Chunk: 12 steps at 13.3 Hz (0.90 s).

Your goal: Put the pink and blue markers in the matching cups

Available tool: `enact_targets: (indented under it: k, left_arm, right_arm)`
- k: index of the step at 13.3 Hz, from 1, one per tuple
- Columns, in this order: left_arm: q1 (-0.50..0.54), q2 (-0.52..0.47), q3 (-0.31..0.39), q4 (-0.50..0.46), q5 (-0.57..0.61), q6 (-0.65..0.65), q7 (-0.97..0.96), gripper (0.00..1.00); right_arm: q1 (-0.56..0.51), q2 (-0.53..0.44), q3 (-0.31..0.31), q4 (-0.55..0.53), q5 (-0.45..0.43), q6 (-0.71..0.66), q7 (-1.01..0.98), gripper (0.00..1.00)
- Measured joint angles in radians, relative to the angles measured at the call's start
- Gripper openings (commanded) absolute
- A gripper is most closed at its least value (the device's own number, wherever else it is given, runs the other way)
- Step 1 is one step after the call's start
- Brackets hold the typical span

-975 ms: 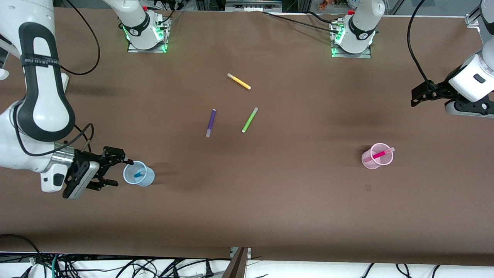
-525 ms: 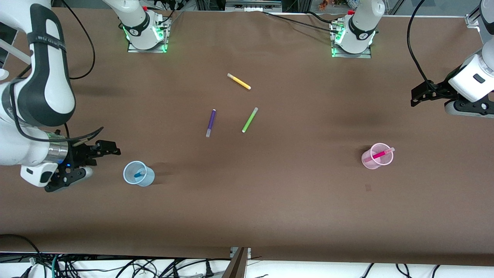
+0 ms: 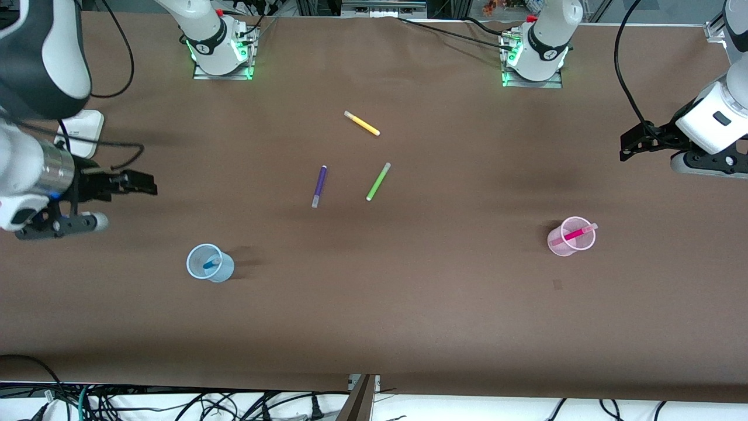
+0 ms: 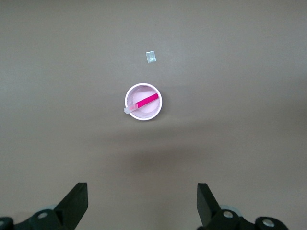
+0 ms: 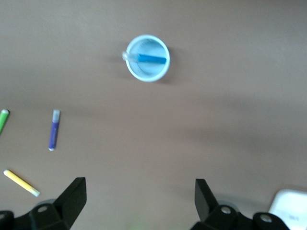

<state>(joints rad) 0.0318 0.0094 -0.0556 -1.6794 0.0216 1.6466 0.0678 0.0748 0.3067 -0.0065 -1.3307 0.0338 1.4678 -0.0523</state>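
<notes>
The blue marker (image 3: 208, 264) stands inside the light blue cup (image 3: 219, 270) at the right arm's end of the table. Both show in the right wrist view, marker (image 5: 152, 59) in cup (image 5: 144, 73). The pink marker (image 3: 575, 234) leans inside the pale pink cup (image 3: 562, 247) at the left arm's end. The left wrist view shows that marker (image 4: 146, 101) and cup (image 4: 156, 111) too. My right gripper (image 3: 146, 186) is open and empty over bare table, apart from the blue cup. My left gripper (image 3: 626, 149) is open and empty, waiting over bare table, apart from the pink cup.
A purple marker (image 3: 319, 186), a green marker (image 3: 378, 182) and a yellow marker (image 3: 362, 123) lie mid-table, nearer the robots' bases than the cups. A white object (image 3: 82, 131) sits at the right arm's end. A small patch (image 3: 557, 285) marks the cloth by the pink cup.
My right gripper has drawn away from the blue cup, rising and moving toward the bases' side. The blue marker stays in the cup. The left arm has barely moved.
</notes>
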Motion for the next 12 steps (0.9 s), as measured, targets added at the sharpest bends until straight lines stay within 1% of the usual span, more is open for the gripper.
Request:
enact_targets:
  k: [1, 3, 5, 7, 12]
  left_arm:
    - [0.0, 0.0, 0.0, 0.0, 0.0, 0.0, 0.0, 1.0]
    - [-0.002, 0.0, 0.0, 0.0, 0.0, 0.0, 0.0, 1.0]
    - [-0.006, 0.0, 0.0, 0.0, 0.0, 0.0, 0.0, 1.0]
    - [-0.01, 0.0, 0.0, 0.0, 0.0, 0.0, 0.0, 1.0]
    - [-0.012, 0.0, 0.0, 0.0, 0.0, 0.0, 0.0, 1.0]
  right_arm:
    - [-0.011, -0.057, -0.001, -0.048, -0.022, -0.002, 0.0, 1.0]
    - [-0.026, -0.168, -0.003, -0.131, -0.034, -0.01, 0.0, 1.0]
    - [-0.032, -0.227, -0.003, -0.177, -0.039, -0.018, 0.0, 1.0]
    - [-0.037, -0.232, -0.004, -0.184, -0.039, -0.039, 0.0, 1.0]
    - [-0.038, -0.207, -0.006, -0.18, -0.039, -0.053, 0.0, 1.0]
